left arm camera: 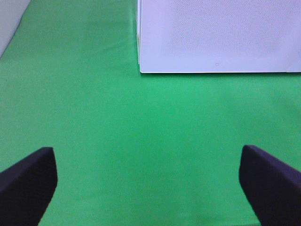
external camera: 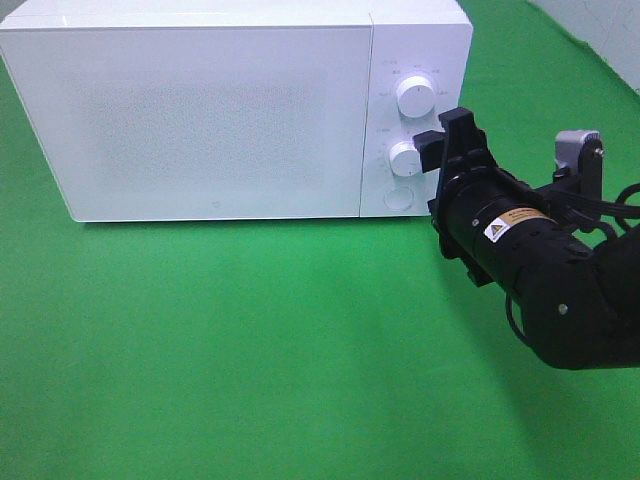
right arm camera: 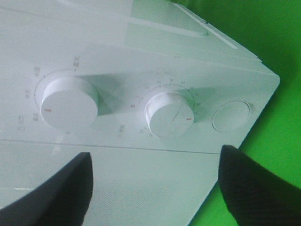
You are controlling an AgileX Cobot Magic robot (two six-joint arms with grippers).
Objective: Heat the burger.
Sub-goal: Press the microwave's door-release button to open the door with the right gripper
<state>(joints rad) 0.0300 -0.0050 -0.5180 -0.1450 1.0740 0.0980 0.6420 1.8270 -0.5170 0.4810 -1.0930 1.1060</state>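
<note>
The burger is out of view. A white microwave [external camera: 200, 120] stands at the back of the green cloth with its door closed. Its panel carries an upper knob [external camera: 415, 96], a lower knob [external camera: 405, 158] and a round button [external camera: 398, 198]. My right gripper [external camera: 440, 150] hovers just in front of the lower knob [right arm camera: 168, 114], open, its fingers apart and touching nothing. In the left wrist view my left gripper [left arm camera: 146, 155] is wide open and empty over the cloth, facing the microwave's lower left corner [left arm camera: 141, 70].
Green cloth [external camera: 250, 350] covers the table in front of the microwave. My right arm [external camera: 560, 270] reaches in from the right edge. A pale wall strip [external camera: 600, 40] shows at the far right corner.
</note>
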